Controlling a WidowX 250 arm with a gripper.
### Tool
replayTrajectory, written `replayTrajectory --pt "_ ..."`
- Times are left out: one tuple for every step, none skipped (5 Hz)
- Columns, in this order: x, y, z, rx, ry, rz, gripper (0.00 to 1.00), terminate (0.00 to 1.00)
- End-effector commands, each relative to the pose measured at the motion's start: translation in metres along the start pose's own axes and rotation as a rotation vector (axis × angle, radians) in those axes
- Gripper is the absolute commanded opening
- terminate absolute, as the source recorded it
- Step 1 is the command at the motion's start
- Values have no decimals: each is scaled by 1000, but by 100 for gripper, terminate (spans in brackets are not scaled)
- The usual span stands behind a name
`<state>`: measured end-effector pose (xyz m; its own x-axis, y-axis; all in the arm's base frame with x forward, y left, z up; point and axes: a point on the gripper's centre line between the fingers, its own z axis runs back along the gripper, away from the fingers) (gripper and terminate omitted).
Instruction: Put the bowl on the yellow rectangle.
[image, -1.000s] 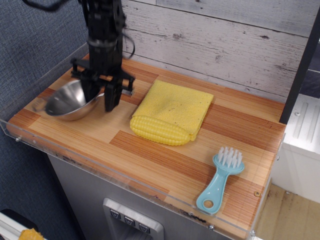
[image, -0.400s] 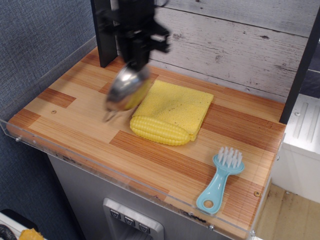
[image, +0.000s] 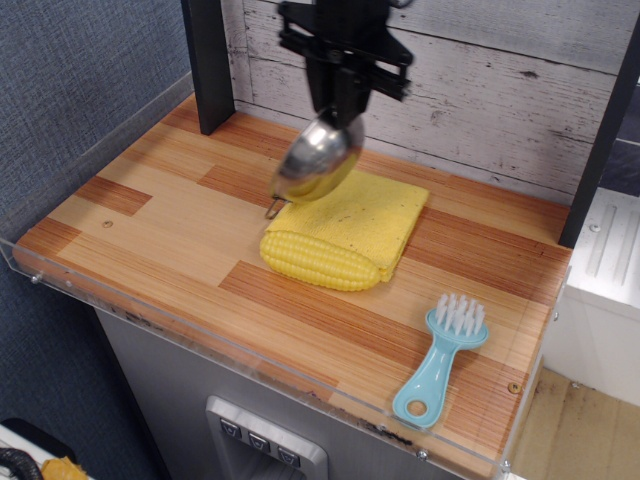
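Observation:
The shiny steel bowl (image: 318, 162) hangs tilted in the air, held by its upper rim, with one wire handle pointing down to the left. My black gripper (image: 343, 112) is shut on the rim and holds the bowl above the left part of the yellow cloth (image: 362, 215). The cloth lies flat on the wooden table, right of the middle. The bowl hides the cloth's back left corner.
A yellow corn cob (image: 318, 260) lies against the cloth's front edge. A light blue brush (image: 441, 358) lies at the front right. A black post (image: 207, 60) stands at the back left. A clear rim (image: 200, 330) runs along the table's front edge.
My gripper has lifted the bowl off the table's left side and carried it to the right, from beside the cloth to above its left part.

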<state>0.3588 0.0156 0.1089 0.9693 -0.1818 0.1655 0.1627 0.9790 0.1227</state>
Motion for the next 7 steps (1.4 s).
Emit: replayTrajectory --pt "-7 -17 -43 83 146 -60 100 0" --pt "-8 -26 -41 78 156 -99 100 0" --pt "-8 -33 -26 64 114 -129 100 0" --pt "-16 -23 18 41 -19 -84 100 0" --pt "-34 -2 47 7 -103 3 100 0" --pt "-62 17 59 -106 -86 170 100 0" --pt "-69 17 44 -241 -11 288 100 0"
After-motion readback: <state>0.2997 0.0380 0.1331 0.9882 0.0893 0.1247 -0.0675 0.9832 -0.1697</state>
